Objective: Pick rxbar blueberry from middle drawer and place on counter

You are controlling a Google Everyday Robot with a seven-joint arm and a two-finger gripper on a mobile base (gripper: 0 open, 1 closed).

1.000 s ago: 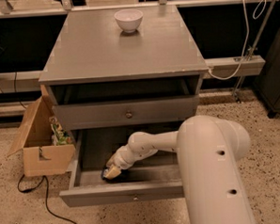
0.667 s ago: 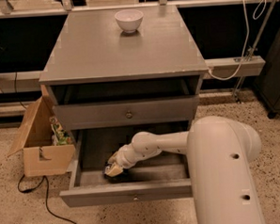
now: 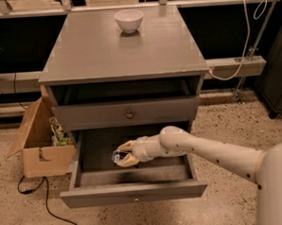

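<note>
The middle drawer (image 3: 135,175) is pulled open below the upper drawer front (image 3: 128,114). My gripper (image 3: 123,154) reaches into it from the right and is shut on the rxbar blueberry (image 3: 118,156), a small dark blue bar held between the pale fingers (image 3: 126,146), a little above the drawer floor. The counter (image 3: 123,44) is the grey cabinet top, with a white bowl (image 3: 129,19) near its back edge.
An open cardboard box (image 3: 40,141) with items stands on the floor left of the cabinet. A black cable (image 3: 36,198) lies on the floor at the left. A rail and white cable (image 3: 233,64) run at the right.
The gripper has risen a little off the drawer floor with the bar between its fingers, and the arm has shifted to the right.
</note>
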